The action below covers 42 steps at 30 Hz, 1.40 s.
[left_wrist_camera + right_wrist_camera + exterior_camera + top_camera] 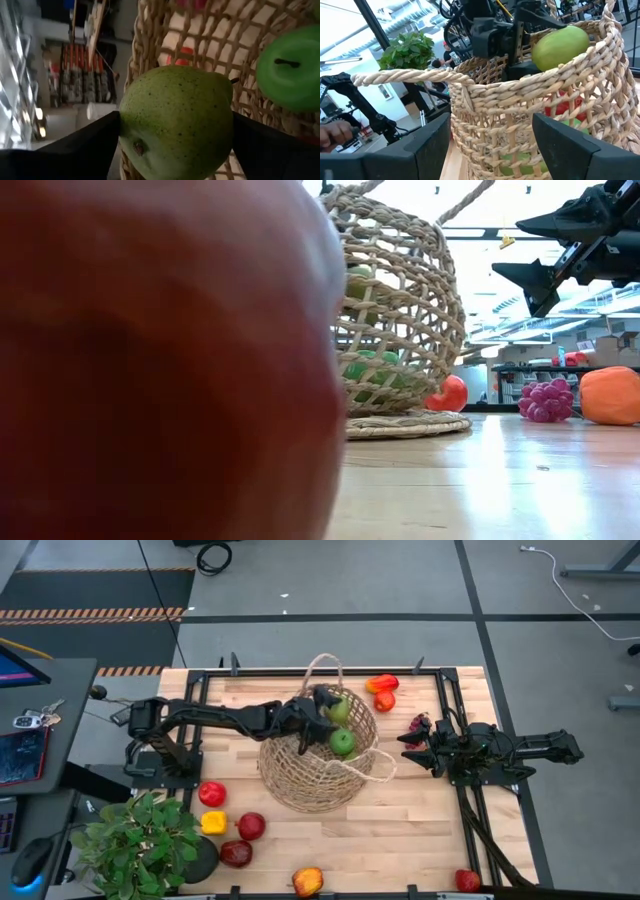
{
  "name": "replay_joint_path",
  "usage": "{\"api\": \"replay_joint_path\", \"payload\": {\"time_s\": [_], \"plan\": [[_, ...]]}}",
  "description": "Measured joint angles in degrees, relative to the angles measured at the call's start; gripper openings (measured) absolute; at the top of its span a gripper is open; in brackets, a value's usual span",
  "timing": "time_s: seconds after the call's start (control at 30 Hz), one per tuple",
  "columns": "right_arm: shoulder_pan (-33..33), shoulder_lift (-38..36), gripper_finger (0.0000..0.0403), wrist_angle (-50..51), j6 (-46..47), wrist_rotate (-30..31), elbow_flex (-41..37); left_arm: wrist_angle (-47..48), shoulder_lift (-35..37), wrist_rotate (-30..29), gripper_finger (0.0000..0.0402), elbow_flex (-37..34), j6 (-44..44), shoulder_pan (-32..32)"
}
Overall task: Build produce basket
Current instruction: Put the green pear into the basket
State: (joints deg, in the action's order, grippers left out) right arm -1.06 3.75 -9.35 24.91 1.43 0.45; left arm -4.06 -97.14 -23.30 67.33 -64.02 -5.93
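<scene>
The tan wicker basket [318, 772] stands on its base mid-table, with a green apple [342, 743] inside it. My left gripper [330, 712] reaches in from the left over the basket's mouth and is opening around a green pear [175, 117]. My right gripper [408, 745] hovers open just right of the basket, facing its wall [520, 120], and touches nothing. A purple grape bunch [418, 724] lies on the table beside it. Two red-orange fruits [382, 690] rest behind the basket. My left gripper is letting go of the green pear, one dark finger [85, 145] on each flank. The fingers come from the table's left. The pear [560, 44] is down in the basket's mouth.
More produce lies on the near left: a red apple [211, 793], a yellow piece [213, 822], two dark red fruits [245, 838], an orange-red one [307, 881], and a red one [467, 880] near right. A potted plant [140, 840] fills the near-left corner. A red fruit [150, 360] blocks the low view.
</scene>
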Motion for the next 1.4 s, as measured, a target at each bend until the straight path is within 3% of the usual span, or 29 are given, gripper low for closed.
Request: {"api": "replay_joint_path", "payload": {"time_s": [0.97, 1.13, 1.4], "plan": [[0.0, 0.0, 0.0284, 0.0, 0.0, 0.0, 0.0, -0.4, 0.0, 0.0, 0.0353, 0.0, 0.4, 1.7], [0.0, 0.0, 0.0284, 0.0, 0.0, 0.0, 0.0, -0.4, 0.0, -0.1, 0.0374, 0.0, 0.4, 1.7], [0.0, 0.0, 0.0284, 0.0, 0.0, 0.0, 0.0, -3.5, 0.0, -6.6, 0.0398, -0.1, 2.1, 1.7]]}}
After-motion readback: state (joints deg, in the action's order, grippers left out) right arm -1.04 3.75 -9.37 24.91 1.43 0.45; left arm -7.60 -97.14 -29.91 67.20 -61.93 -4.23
